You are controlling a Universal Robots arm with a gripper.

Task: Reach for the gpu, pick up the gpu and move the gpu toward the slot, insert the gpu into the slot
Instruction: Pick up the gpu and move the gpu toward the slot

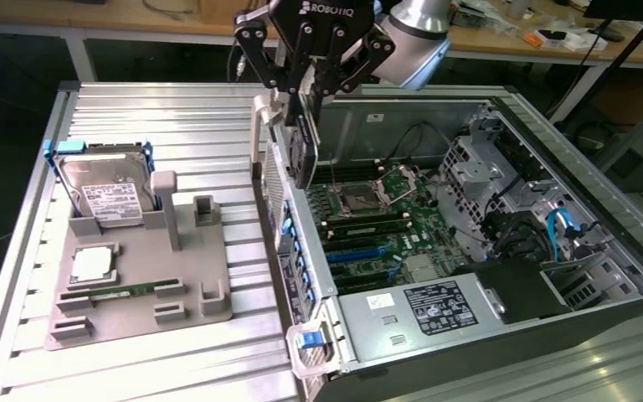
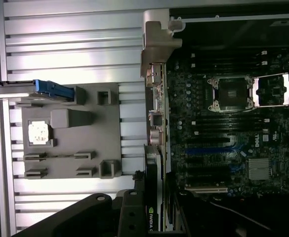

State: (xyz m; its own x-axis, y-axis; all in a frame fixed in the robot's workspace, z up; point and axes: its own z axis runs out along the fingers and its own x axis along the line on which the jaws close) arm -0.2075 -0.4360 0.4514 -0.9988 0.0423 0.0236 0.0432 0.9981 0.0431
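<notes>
My gripper (image 1: 306, 99) hangs over the open computer case's wall on the exterior view's left and is shut on the gpu (image 1: 302, 155). The card hangs upright and edge-on below the fingers, its lower edge at about the height of the case rim. In the wrist view the gpu (image 2: 152, 195) is a dark edge with a green logo, running out from my gripper (image 2: 151, 222). The blue slot (image 1: 355, 249) lies on the green motherboard (image 1: 411, 218) inside the case, to the exterior view's right of the card and below it. In the wrist view the slot (image 2: 216, 148) is uncovered.
A grey fixture tray (image 1: 187, 285) on the ribbed aluminium table holds a silver hard drive (image 1: 104, 188), a CPU chip (image 1: 93, 264) and a memory stick (image 1: 120, 291). Inside the case are the CPU socket (image 1: 361, 198), cables and a power supply (image 1: 434, 306).
</notes>
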